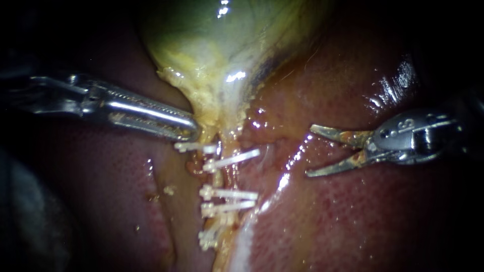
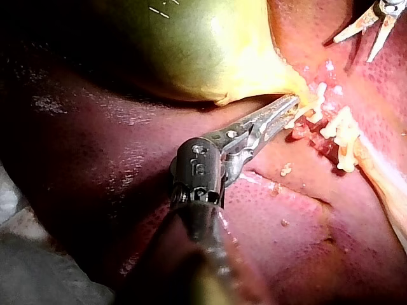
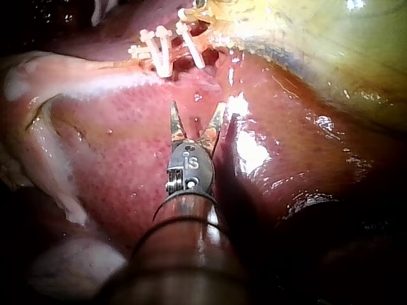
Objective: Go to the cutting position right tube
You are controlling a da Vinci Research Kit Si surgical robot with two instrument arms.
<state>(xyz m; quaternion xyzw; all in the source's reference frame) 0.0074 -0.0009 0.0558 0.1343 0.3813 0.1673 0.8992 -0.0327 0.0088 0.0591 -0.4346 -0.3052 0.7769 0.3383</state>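
The right instrument (image 1: 308, 151) is hovering over the liver (image 1: 363, 226). Its two thin, curved blades are standing wide apart and gripping nothing, and their points are aiming toward the middle of the endoscope view. The tube (image 1: 222, 177) is lying well clear of those blades, off to their left. It is running down from the narrow end of the gallbladder (image 1: 217, 45) as a yellowish strand, and several white clips (image 1: 229, 194) are sitting across it, one below the other. A stretch of wet, shiny liver is separating the blade tips from the nearest clip ends. In the right wrist view the clips are showing straight ahead of the open blades, apart from them, with bare liver between. The endoscope view is not making plain whether this strand is the right tube or the left one, because the clips are crowding close together.

The left instrument (image 1: 194, 131) is reaching in from the left. Its long ribbed jaws are lying close together, pinching the yellow tissue at the neck of the gallbladder just above the topmost clip. In the left wrist view its tip is touching that same yellow tissue, just beside the clips.
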